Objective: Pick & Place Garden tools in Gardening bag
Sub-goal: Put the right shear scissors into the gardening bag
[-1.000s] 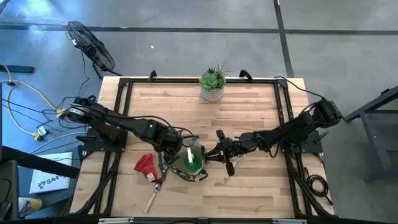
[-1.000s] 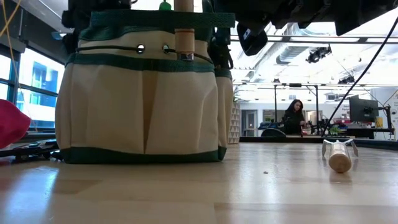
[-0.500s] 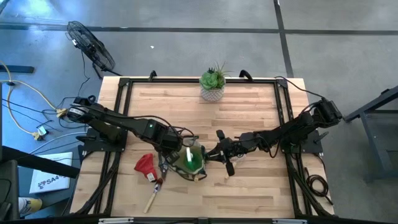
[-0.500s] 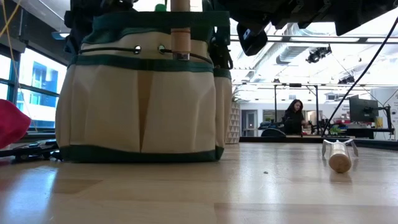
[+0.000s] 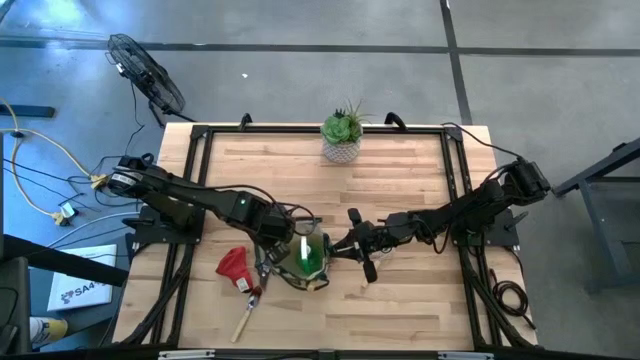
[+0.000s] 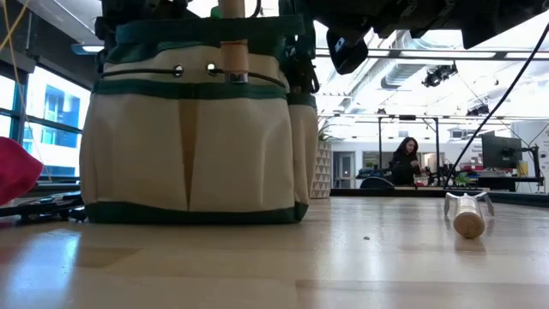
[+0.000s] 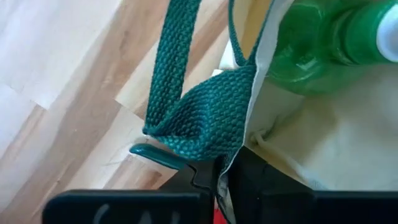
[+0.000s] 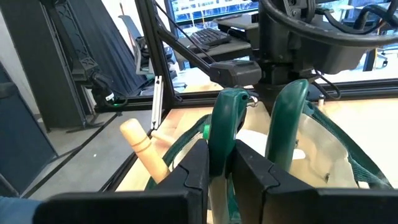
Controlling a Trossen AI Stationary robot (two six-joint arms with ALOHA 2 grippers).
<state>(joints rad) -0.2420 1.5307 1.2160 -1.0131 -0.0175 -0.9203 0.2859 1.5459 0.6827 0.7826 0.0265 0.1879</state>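
Observation:
The gardening bag (image 5: pixel 297 276) (image 6: pixel 189 146) stands on its base on the table, near the front middle. A green spray bottle (image 5: pixel 309 255) (image 7: pixel 317 43) lies inside it. A wooden-handled tool (image 6: pixel 232 47) (image 8: pixel 144 148) sticks up from an outer pocket. My left gripper (image 5: pixel 272 243) (image 7: pixel 217 177) is shut on the bag's left rim. My right gripper (image 5: pixel 340 246) (image 8: pixel 221 155) is shut on a hand tool's green grip at the bag's right side. My left gripper pinches the bag's rim (image 7: pixel 225 152) between its two fingers, where the green webbing meets the tan wall beside a loop handle's root. It comes steeply from above. The bag's base stays on the table. My right gripper pinches one of the hand tool's two green grips between its two fingers, reaching in level from the table's right. The grips stand up with separate, rounded ends. The bag's base rests on the table.
A red glove (image 5: pixel 234 265) (image 6: pixel 13 172), dark pruners (image 5: pixel 262 276) and a wooden-handled tool (image 5: pixel 245 318) lie left of and in front of the bag. Another wooden-handled tool (image 6: pixel 467 216) (image 5: pixel 368 268) lies to its right. A potted succulent (image 5: pixel 342 135) stands at the far edge.
The bag has shifted slightly on the table. In the low view its near wall and the wooden handle in the pocket have moved toward the table's left, while the base stays down. Both arms have kept their places.

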